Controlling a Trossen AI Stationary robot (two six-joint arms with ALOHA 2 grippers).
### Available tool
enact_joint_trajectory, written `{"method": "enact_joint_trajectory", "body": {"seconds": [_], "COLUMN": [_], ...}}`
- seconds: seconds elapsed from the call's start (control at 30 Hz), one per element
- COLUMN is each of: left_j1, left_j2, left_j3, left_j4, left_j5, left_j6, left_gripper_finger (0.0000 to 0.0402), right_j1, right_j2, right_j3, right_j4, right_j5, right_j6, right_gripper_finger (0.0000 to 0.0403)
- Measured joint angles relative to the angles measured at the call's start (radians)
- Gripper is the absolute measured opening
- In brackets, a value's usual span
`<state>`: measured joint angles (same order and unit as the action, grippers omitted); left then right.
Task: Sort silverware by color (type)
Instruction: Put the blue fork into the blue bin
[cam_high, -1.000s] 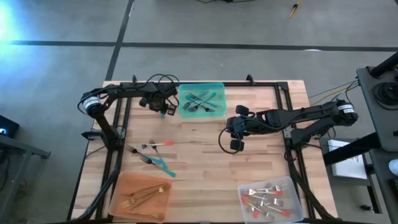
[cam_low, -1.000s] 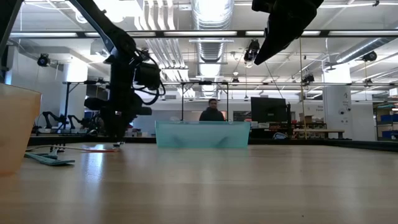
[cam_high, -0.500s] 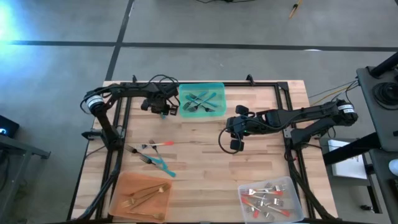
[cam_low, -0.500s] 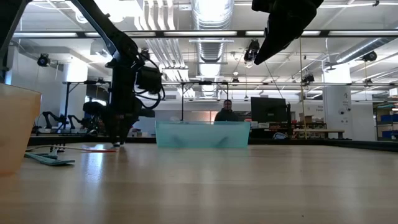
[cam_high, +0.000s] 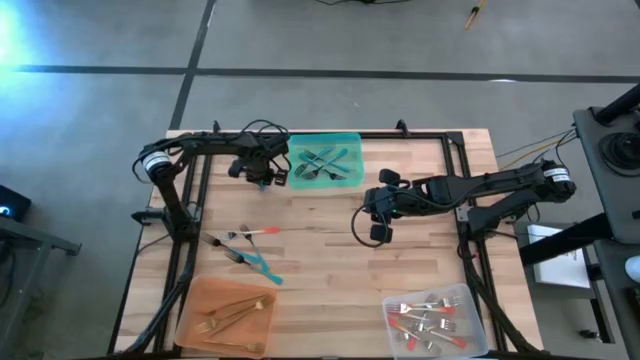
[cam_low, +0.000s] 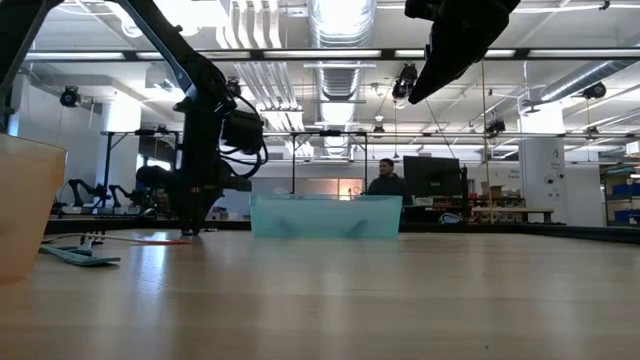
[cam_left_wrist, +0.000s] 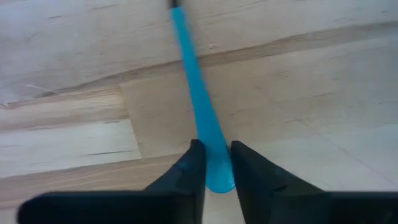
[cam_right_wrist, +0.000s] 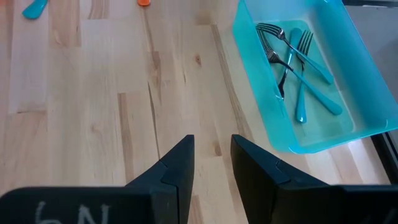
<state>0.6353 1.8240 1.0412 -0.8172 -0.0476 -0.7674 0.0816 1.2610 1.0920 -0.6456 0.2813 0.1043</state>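
My left gripper (cam_high: 267, 180) stands just left of the teal tray (cam_high: 325, 182), shut on a teal-handled utensil (cam_left_wrist: 193, 87) that lies flat on the wood. The tray holds several teal-handled forks (cam_right_wrist: 292, 56). A red-handled utensil (cam_high: 262, 231), a teal-handled one (cam_high: 260, 266) and some forks (cam_high: 225, 243) lie flat on the table's left side. Gold pieces (cam_high: 228, 315) lie in the orange tray, red-handled ones (cam_high: 428, 318) in the clear tray. My right gripper (cam_high: 378, 230) hovers open above mid-table. My left gripper pinches the teal handle near its rounded free end (cam_left_wrist: 216, 177) between the two fingers (cam_left_wrist: 194, 163), coming from above and pointing down. The utensil runs out from between the fingers, across the table.
The orange tray (cam_high: 200, 300) sits at the near left corner and the clear tray (cam_high: 470, 300) at the near right. Bare wood lies between the teal tray and the clear tray. Black frame rails (cam_high: 195, 200) run along the table's left and far edges. A person (cam_low: 380, 178) stands in the room behind.
My left gripper has moved a little lower, still shut on the teal-handled utensil. The person in the room behind has walked to the right.
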Motion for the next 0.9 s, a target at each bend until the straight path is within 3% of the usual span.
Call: {"method": "enact_joint_trajectory", "body": {"seconds": [0.17,0.57,0.77,0.9], "left_j1": [0.000,-0.009,-0.027,-0.034], "left_j2": [-0.007,-0.009,-0.011,-0.011], "left_j3": [0.000,0.194,0.328,0.355], "left_j4": [-0.006,-0.230,-0.301,-0.303], "left_j5": [0.013,0.002,-0.059,-0.120], "left_j6": [0.008,0.104,0.131,0.134], "left_gripper_finger": [0.0007,0.0001,0.0001,0.0001], "right_j1": [0.000,0.000,0.000,0.000], "right_j2": [0.000,0.000,0.000,0.000], "right_j3": [0.000,0.000,0.000,0.000], "right_j4": [0.000,0.000,0.000,0.000], "right_j5": [0.000,0.000,0.000,0.000], "right_j6": [0.000,0.000,0.000,0.000], "right_gripper_finger": [0.0096,0.0096,0.0096,0.0096]}}
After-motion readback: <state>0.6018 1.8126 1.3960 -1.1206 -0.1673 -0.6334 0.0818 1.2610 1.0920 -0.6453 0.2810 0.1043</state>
